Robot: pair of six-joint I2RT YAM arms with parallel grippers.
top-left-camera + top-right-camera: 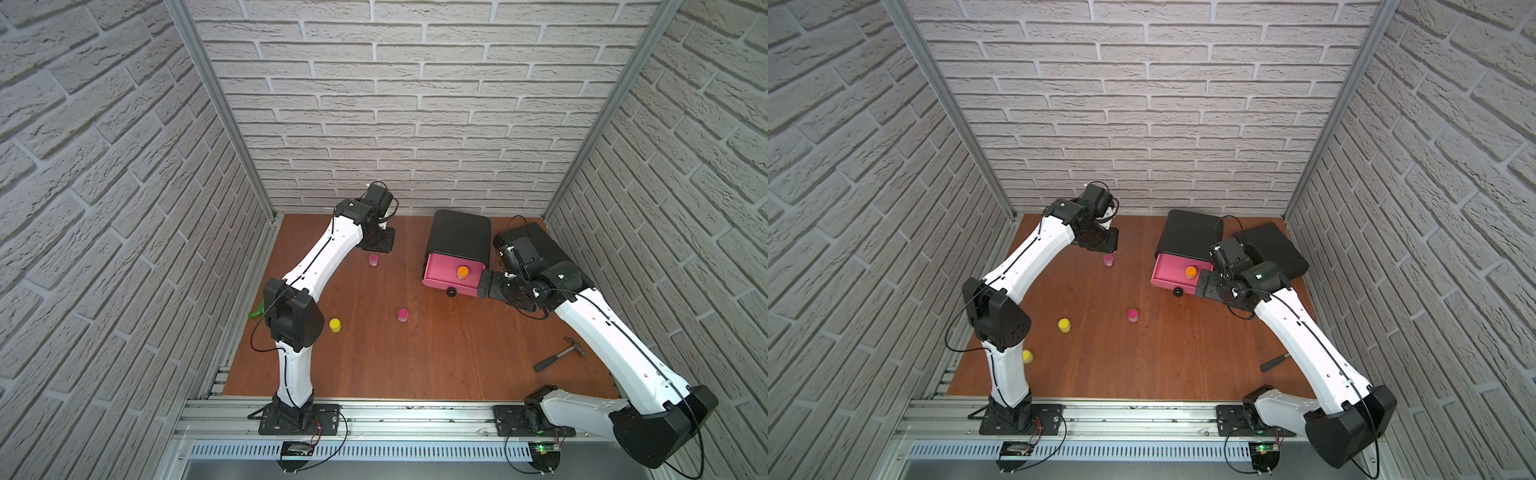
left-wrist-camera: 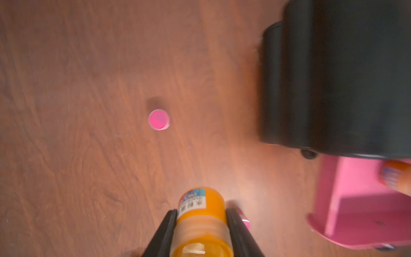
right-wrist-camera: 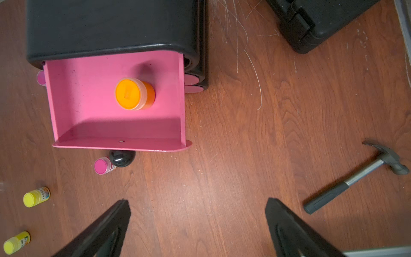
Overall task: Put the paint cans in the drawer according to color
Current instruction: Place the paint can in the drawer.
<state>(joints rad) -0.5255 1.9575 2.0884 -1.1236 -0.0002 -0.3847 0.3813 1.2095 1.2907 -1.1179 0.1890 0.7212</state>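
Note:
My left gripper [image 2: 201,210] is shut on an orange paint can [image 2: 200,224] and hovers over the table left of the drawer cabinet [image 1: 459,235]. The top pink drawer [image 3: 73,93] is pulled out, and a second orange can [image 3: 133,93] stands in it. One pink can [image 1: 373,259] sits just below the left gripper; another pink can [image 1: 402,314] stands mid-table. Two yellow cans [image 3: 35,198] [image 3: 15,243] are at the left. My right gripper [image 3: 198,207] is open and empty, by the drawer's right front corner.
A flat black case [image 3: 315,22] lies behind the right arm. A hammer [image 1: 559,354] rests at the right front. A green tool [image 1: 257,311] peeks out by the left wall. The drawer's black knob [image 1: 451,292] sticks out toward the table's middle.

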